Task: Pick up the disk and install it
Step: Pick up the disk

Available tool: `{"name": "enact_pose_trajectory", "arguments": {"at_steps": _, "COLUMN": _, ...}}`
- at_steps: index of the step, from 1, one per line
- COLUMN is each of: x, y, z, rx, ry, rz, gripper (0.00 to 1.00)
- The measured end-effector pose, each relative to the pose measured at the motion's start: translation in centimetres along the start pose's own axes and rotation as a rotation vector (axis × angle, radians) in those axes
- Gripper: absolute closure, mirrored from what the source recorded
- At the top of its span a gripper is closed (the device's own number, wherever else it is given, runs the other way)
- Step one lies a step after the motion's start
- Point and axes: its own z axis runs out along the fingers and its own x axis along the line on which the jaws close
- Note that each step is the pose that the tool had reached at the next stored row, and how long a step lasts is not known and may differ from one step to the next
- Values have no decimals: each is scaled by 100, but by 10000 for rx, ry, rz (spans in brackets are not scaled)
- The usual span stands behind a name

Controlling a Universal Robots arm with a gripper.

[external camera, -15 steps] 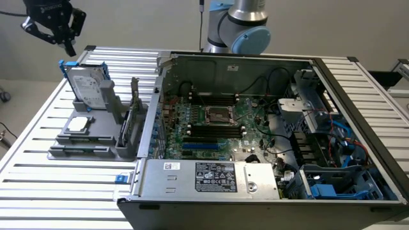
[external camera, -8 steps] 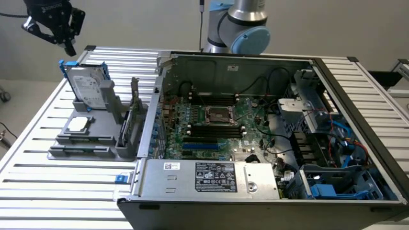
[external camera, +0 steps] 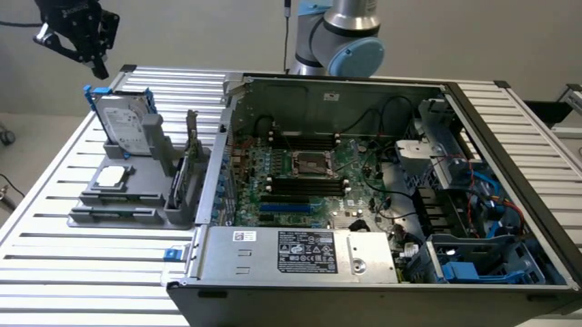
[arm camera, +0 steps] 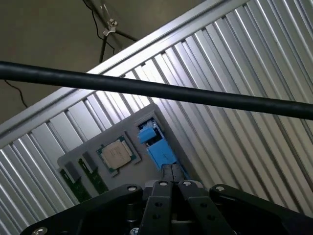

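Currently gripper (external camera: 98,68) sits upper left of exterior view, fingers pressed together, holding nothing, above the disk (external camera: 123,126) upright in grey holder (external camera: 109,212).

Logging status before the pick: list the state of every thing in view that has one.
gripper: shut, empty, above the disk, not touching it
disk: upright in the grey holder, not yet picked up
chip: lying flat on the grey holder
computer case: open, side panel off
power supply box: seated in the case
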Motion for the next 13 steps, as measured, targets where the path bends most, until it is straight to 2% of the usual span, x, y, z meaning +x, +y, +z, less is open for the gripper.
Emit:
{"name": "enact_pose_trajectory", "arguments": {"at_steps": 5, "x": -4, "y": 18, "z": 19, "rx": 30, "ry": 66, "rz": -689, "gripper": 89}}
{"name": "enact_pose_trajectory", "arguments": {"at_steps": 13, "x": -7, "y": 45, "z": 56, "rx": 53, "ry": 120, "rz": -1770, "gripper": 89}}
